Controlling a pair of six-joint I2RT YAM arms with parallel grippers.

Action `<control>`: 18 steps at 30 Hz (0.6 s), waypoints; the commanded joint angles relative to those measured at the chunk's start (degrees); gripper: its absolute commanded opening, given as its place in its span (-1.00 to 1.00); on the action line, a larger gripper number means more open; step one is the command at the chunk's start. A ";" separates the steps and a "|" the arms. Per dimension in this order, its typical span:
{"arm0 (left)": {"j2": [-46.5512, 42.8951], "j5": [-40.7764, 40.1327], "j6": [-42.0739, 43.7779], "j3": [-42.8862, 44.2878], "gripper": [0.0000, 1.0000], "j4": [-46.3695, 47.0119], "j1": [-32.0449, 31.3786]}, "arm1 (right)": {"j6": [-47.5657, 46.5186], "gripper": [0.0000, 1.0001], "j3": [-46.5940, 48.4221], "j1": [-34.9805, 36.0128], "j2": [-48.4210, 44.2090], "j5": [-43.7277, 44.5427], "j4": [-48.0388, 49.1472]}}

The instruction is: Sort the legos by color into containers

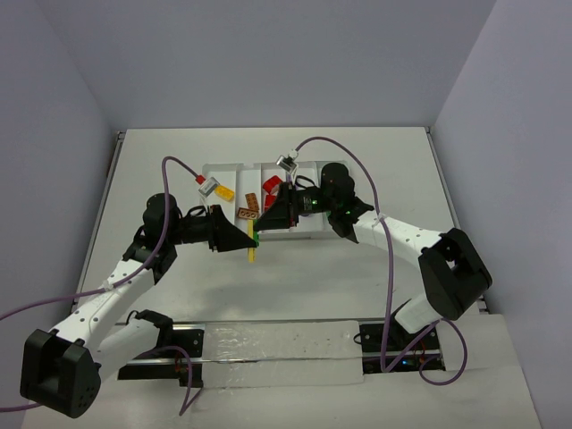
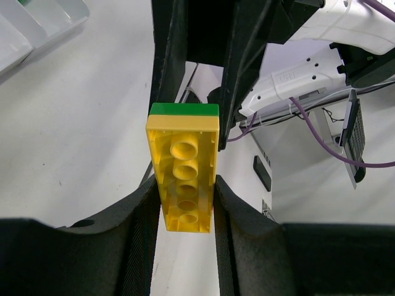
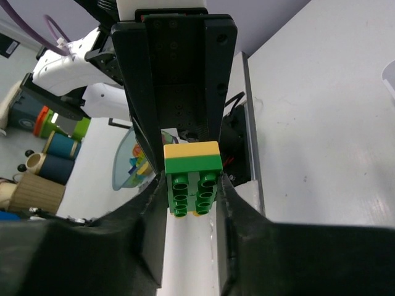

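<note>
A: While the left gripper (image 2: 185, 206) clamps the yellow brick (image 2: 184, 176), what grips the green brick (image 3: 192, 184) stuck to it?
B: The right gripper (image 3: 192, 206), clenched on it, over the surface (image 1: 313, 277), just before the tray (image 1: 234, 170) holding other bricks (image 1: 252, 202).

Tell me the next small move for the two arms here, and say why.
Probably pull the two grippers apart to split the stack. The left gripper is shut on the yellow brick, the right gripper is shut on the green brick, and the two bricks are stuck together. Sorting by color into the white tray likely needs them separated first.
</note>
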 commanded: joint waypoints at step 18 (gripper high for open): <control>-1.22 -0.67 1.13 0.96 -1.00 1.16 -0.02 | 1.76 -1.00 -8.02 -7.28 -5.58 5.03 2.79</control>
